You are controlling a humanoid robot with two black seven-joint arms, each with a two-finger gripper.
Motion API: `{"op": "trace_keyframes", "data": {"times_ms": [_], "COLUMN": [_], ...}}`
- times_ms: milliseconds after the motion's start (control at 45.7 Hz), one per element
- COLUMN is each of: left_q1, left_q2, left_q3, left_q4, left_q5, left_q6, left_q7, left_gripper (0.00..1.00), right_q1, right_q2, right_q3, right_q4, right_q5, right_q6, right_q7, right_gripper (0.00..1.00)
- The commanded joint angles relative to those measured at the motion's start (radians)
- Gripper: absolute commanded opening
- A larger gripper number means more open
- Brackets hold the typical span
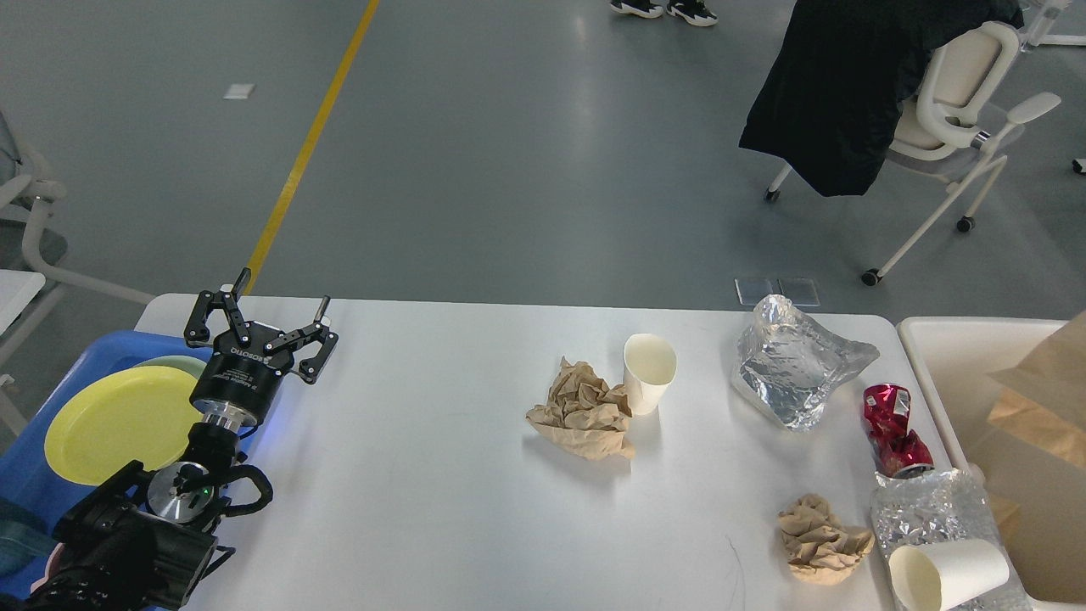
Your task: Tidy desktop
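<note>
The large white rounded-corner desk point(407, 475) fills most of the lower half of the view; the left gripper point(265, 316) hovers with fingers spread over its left edge. A crumpled brown paper ball point(584, 410) touches an upright white paper cup point(648, 372) mid-desk.

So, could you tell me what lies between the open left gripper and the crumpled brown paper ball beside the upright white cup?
Head view: only bare white desktop between left gripper and paper ball.

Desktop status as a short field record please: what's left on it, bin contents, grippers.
desktop: trash remaining
paper cups: one upright, one lying
crumpled brown paper: two wads
foil: two pieces
red can: crushed
cream bin: brown bag held over it
left gripper: open, empty
right gripper: not in view
</note>
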Motion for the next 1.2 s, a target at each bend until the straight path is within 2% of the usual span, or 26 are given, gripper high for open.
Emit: {"op": "trace_keyframes", "data": {"times_ms": [0,131,284,350,394,415,437,459,1028,1181], "left_q1": [0.000,0.000,0.000,0.000,0.000,0.000,0.000,0.000,0.000,0.000], "left_q2": [0.000,0.000,0.000,0.002,0.002,0.002,0.002,0.002,0.000,0.000], "left_q3": [0.000,0.000,0.000,0.000,0.000,0.000,0.000,0.000,0.000,0.000], "left_q4": [0.000,0.000,0.000,0.000,0.000,0.000,0.000,0.000,0.000,0.000], "left_q5": [0.000,0.000,0.000,0.000,0.000,0.000,0.000,0.000,0.000,0.000], "left_q6": [0.000,0.000,0.000,0.000,0.000,0.000,0.000,0.000,0.000,0.000], "left_q7": [0.000,0.000,0.000,0.000,0.000,0.000,0.000,0.000,0.000,0.000], "left_gripper": [1.00,1.00,1.00,1.00,1.00,1.00,1.00,1.00,1.00,1.00], "right_q1": [-0.315,-0.573,-0.794,-0.822,-0.823,-0.825,-0.826,-0.829,-0.817,-0.699], "right_q2": [0.055,0.101,0.176,0.200,0.205,0.205,0.207,0.207,0.213,0.208], "right_q3": [0.085,0.202,0.398,0.427,0.434,0.435,0.437,0.435,0.444,0.437], "right_q4": [-0.207,-0.450,-0.734,-0.775,-0.778,-0.778,-0.777,-0.778,-0.778,-0.778], "right_q5": [0.215,0.251,0.235,0.223,0.212,0.208,0.202,0.197,0.179,0.172], "right_q6": [-0.208,-0.341,-0.358,-0.358,-0.358,-0.358,-0.358,-0.357,-0.357,-0.335], "right_q7": [-0.029,-0.113,-0.139,-0.147,-0.148,-0.148,-0.148,-0.148,-0.152,-0.159], "right_gripper": [0.00,0.00,0.00,0.07,0.21,0.39,0.72,1.00,1.00,1.00]}}
